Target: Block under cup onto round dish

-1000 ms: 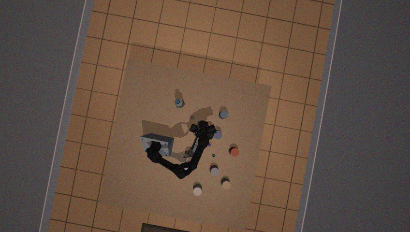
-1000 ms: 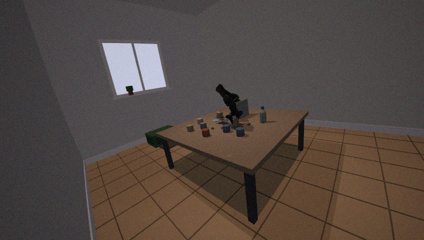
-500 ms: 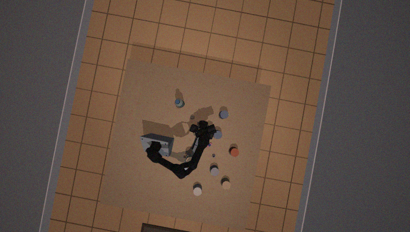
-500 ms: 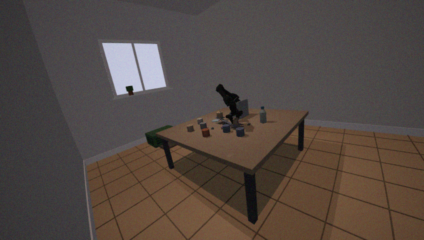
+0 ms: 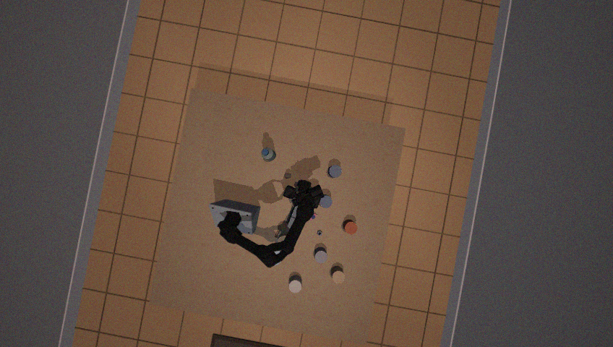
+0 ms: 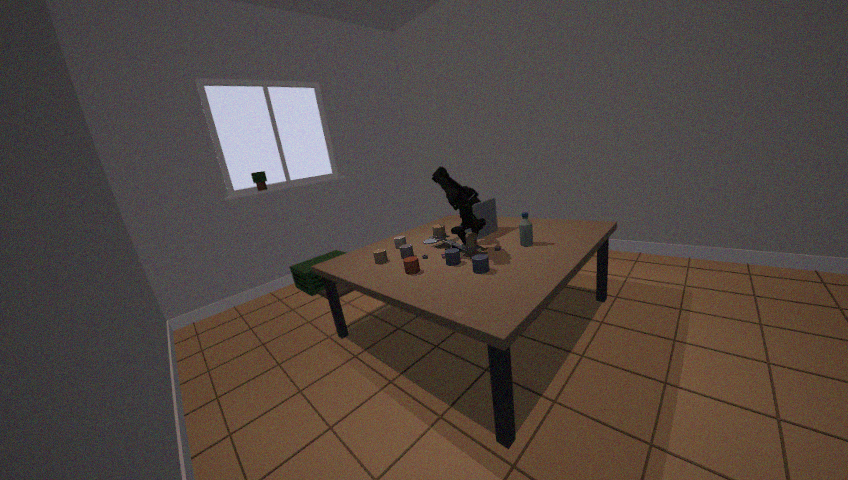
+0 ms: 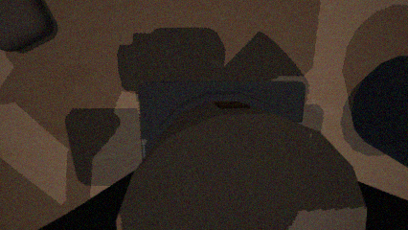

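Note:
My gripper (image 5: 303, 193) (image 6: 470, 235) points down and is shut on the near grey-brown cup (image 6: 470, 242) (image 7: 239, 163), with a finger on each side. The cup appears to rest on the balance's end plate (image 7: 287, 96); no gap shows beneath it. The balance (image 5: 293, 216) runs under the arm. The other cup (image 6: 439, 231) stands at its far end, away from the gripper. The pale round dish (image 6: 429, 241) lies beside the balance and is mostly hidden by the arm from above. No block under either cup is visible.
A blue cylinder (image 5: 325, 201) (image 6: 452, 256) (image 7: 383, 105) stands close beside the gripper. Another blue cylinder (image 5: 335, 171) (image 6: 480, 264), an orange one (image 5: 350, 228) (image 6: 411, 265) and several pale ones stand around. A bottle (image 5: 268, 154) (image 6: 526, 231) and dark pebble (image 5: 287, 175) (image 7: 24, 24) are also present.

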Robot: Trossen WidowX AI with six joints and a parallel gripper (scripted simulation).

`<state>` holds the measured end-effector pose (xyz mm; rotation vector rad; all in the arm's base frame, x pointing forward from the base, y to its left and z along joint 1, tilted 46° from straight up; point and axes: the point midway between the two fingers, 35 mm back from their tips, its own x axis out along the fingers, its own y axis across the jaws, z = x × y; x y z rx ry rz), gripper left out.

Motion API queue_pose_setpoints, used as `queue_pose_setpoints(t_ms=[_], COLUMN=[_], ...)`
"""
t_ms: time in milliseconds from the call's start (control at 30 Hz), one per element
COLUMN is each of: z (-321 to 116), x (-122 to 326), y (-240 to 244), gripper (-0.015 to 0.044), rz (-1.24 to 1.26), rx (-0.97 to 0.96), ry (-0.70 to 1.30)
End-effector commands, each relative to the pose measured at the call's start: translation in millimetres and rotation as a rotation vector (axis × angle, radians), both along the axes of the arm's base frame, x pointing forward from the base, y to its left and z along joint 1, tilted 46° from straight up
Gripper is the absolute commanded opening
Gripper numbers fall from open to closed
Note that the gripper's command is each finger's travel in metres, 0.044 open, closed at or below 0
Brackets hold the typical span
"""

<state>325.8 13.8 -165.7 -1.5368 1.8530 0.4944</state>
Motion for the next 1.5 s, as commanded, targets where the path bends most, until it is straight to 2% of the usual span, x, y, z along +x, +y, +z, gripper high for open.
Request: queue_pose_setpoints(t_ms=[0,1467], z=[7,45], x=[5,11], y=[8,48], gripper=[0.0000,0.0000], rz=[0.002,0.002], rx=[0.010,0.014], ry=[-0.017,-0.017])
